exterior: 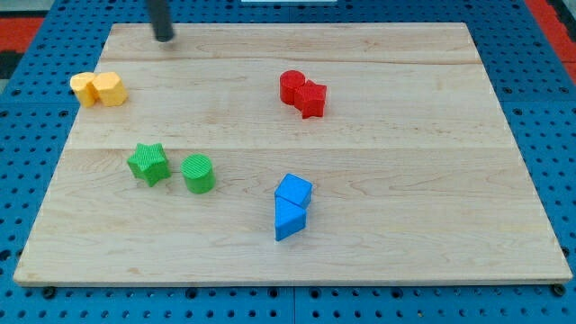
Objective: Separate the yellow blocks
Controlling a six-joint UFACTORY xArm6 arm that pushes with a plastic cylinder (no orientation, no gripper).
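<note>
Two yellow blocks touch each other near the board's left edge: a yellow block of unclear shape (84,87) on the left and a yellow hexagonal block (110,88) on the right. My tip (164,38) is at the view's top, above and to the right of the yellow pair, apart from it.
A red round block (292,86) touches a red star block (311,98) at upper centre. A green star (148,163) and a green cylinder (198,173) sit at the left middle. Two blue blocks (292,191) (288,219) touch at lower centre. The wooden board (432,180) lies on a blue perforated base.
</note>
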